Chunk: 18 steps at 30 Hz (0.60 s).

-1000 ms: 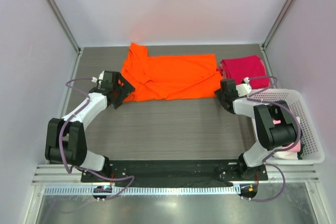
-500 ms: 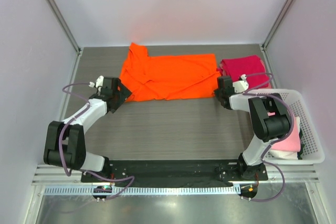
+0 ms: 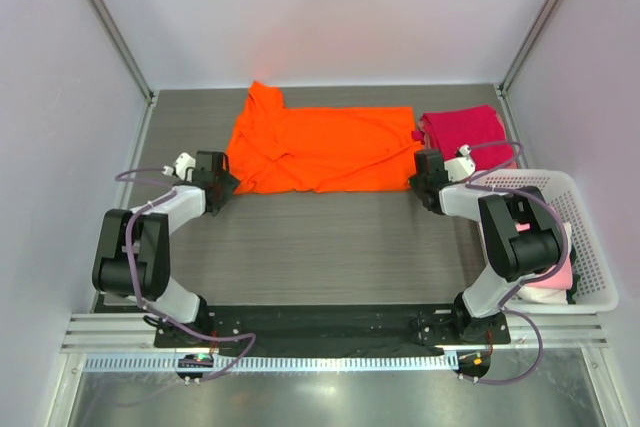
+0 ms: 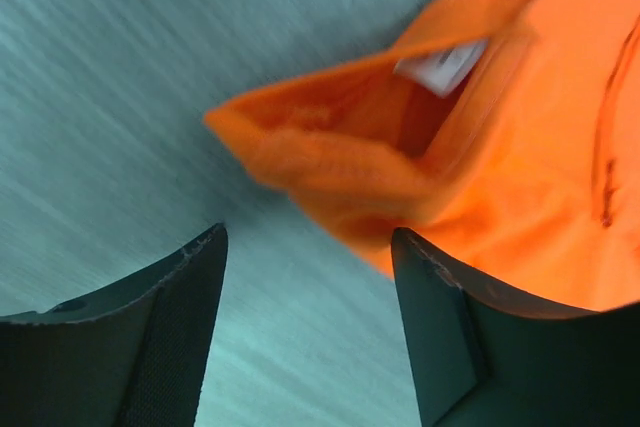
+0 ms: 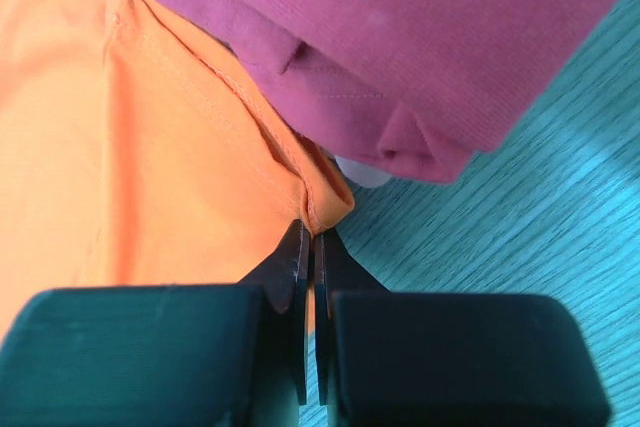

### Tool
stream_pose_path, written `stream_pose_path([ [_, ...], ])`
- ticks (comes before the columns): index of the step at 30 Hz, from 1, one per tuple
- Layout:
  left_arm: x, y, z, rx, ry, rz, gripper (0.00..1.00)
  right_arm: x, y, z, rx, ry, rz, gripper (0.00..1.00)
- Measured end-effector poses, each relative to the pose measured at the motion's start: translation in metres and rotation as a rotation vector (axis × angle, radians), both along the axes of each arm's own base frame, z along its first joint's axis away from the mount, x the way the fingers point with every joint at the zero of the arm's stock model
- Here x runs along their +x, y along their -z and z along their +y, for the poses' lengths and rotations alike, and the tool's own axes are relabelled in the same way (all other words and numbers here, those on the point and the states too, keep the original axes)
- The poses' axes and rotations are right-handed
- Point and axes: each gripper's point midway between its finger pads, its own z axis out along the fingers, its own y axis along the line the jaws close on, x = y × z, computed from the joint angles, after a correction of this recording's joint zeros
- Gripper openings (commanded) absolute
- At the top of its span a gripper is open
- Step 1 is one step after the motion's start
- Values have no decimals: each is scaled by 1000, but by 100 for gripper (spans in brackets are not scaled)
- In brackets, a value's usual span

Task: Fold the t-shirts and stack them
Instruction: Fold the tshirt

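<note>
Seen from above, both arms rise from their bases at the bottom of the frame and bow outward at the elbows. The left arm (image 3: pixel 172 203) folds up the left side, its forearm running rightward to the left gripper (image 3: pixel 226 185) at centre left. In the left wrist view, its dark fingers (image 4: pixel 140 337) stand well apart. The right arm (image 3: pixel 520 242) bends up the right side. The right gripper (image 3: pixel 414 178) points leftward, jaws pressed together on a corner of the orange t-shirt (image 5: pixel 150 147).

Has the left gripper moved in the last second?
Yes. The left gripper has shifted toward the near edge of the table and slightly left, away from the back wall; its open jaws face the orange t-shirt's corner.
</note>
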Motion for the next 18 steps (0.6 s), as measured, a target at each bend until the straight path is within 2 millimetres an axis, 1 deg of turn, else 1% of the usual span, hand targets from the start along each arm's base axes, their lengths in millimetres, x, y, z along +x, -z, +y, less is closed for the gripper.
stream_pose_path([
  [3, 11, 1, 8, -11, -49, -38, 56, 0, 0, 0, -1, -2, 1, 1],
  [4, 14, 1, 11, -13, -67, -48, 49, -1, 1, 0, -2, -2, 2, 1],
  [6, 22, 3, 19, -21, -110, -64, 38, -2, 2, 0, -4, -3, 5, 1],
  [7, 25, 3, 24, -26, -131, -71, 25, -3, 3, -1, -5, -3, 7, 1],
  [8, 27, 5, 30, -28, -154, -71, 15, -4, 3, -1, -7, -3, 8, 1],
  [9, 27, 7, 35, -30, -174, -71, 1, -6, 3, -2, -8, -3, 9, 1],
  [12, 30, 8, 45, -23, -201, -66, 0, -10, -1, -4, -11, 0, 0, 1],
  [18, 34, 1, 49, -12, -203, -67, 0, -18, -19, -7, -13, 8, -36, 1],
])
